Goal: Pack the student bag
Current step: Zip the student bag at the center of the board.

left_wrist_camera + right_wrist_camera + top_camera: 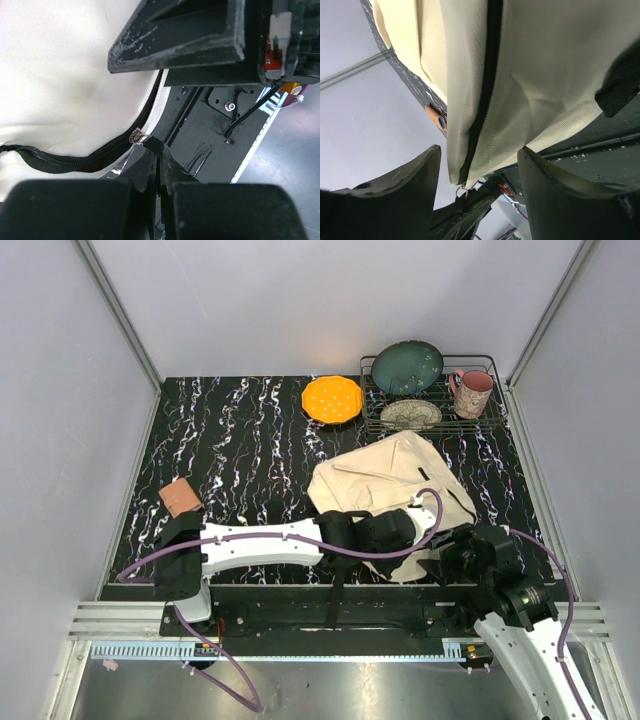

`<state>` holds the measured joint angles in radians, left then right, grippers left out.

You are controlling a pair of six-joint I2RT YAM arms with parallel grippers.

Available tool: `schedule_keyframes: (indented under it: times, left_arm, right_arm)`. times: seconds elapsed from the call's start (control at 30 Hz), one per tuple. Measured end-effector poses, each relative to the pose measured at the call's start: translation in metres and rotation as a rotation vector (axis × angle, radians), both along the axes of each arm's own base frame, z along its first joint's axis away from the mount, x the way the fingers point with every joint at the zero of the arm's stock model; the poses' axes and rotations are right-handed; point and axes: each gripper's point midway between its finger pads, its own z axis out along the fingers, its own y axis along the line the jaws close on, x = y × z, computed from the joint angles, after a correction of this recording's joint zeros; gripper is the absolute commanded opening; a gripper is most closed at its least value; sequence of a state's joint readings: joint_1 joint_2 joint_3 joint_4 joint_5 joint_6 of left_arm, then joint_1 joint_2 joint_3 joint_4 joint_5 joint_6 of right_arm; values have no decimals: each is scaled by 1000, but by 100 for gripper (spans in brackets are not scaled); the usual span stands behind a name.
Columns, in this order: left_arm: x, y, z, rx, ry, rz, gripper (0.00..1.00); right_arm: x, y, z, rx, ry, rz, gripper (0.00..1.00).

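Note:
The student bag [385, 480], cream-beige with a black zipper, lies at the near right of the table. My left gripper [405, 528] reaches across to its near edge. In the left wrist view the gripper [159, 150] is shut on the black zipper pull [151, 143], next to the metal slider [135, 135] at the bag's corner [60, 75]. My right gripper [455, 545] is open; in the right wrist view it [480, 167] straddles the bag's zippered corner [530, 90] without clamping it. The left fingers [480, 205] show just below that corner.
A brown book [180, 496] lies at the near left. At the back are an orange plate [332, 399] and a wire dish rack [490, 418] holding a green plate [407, 367], a patterned plate [410, 414] and a pink mug [472, 392]. A bag strap [338, 580] hangs over the front edge.

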<state>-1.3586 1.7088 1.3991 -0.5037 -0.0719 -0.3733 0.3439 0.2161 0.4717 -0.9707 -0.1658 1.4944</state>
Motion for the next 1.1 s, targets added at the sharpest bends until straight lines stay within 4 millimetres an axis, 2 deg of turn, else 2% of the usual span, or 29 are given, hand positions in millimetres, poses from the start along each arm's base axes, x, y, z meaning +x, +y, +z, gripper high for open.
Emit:
schedule_keyframes:
  times: [0.07,0.1,0.23,0.4,0.6,0.77,1.03,1.1]
  left_arm:
    - [-2,0,0,0,2,-7,0]
    - [-2,0,-1,0,3,-9,0]
    - [-4,2,-7,5,5,-11,0]
    - [-1,15,-19,24,-22,20,0]
    - [14,35,-14,-9,-87,105,0]
    - [37,56,-28,-17,-80,178,0]
    - [48,60,-37,-62,-25,200,0]
    - [46,60,-38,-65,-12,190,0]
  right_arm:
    - [5,0,1,0,-13,-10,41]
    - [6,0,1,-2,-17,-14,26]
    - [8,-2,0,-13,-19,-17,0]
    - [7,-12,0,-70,-27,-39,0]
    - [3,-29,10,-149,-72,-79,0]
    - [2,-31,8,-161,-72,-75,0]
    - [2,-31,9,-163,-77,-71,0]
    - [2,-31,9,-168,-79,-69,13]
